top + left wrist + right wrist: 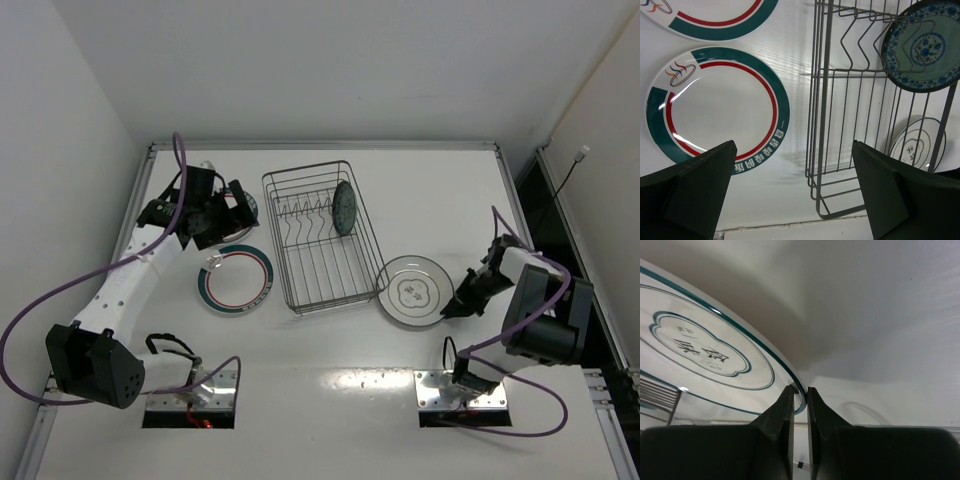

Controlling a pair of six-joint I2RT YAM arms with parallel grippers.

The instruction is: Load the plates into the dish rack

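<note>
Risk: shallow rim pinch. Jaws of right end effector (pixel 800 389) nearly closed on large white round plate with dark centre motif (pixel 413 290), flat on white surface (pixel 330 400), lower right of grey wire dish rack (pixel 320 235); could slip on lift. Upper left, left end effector (pixel 794 147) wide open, empty.

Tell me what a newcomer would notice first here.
The wire dish rack sits mid-table with a dark teal plate standing upright in it. Right of it, the right gripper pinches the rim of a white plate; left of it lies a teal-and-red rimmed plate near the open left gripper.
</note>
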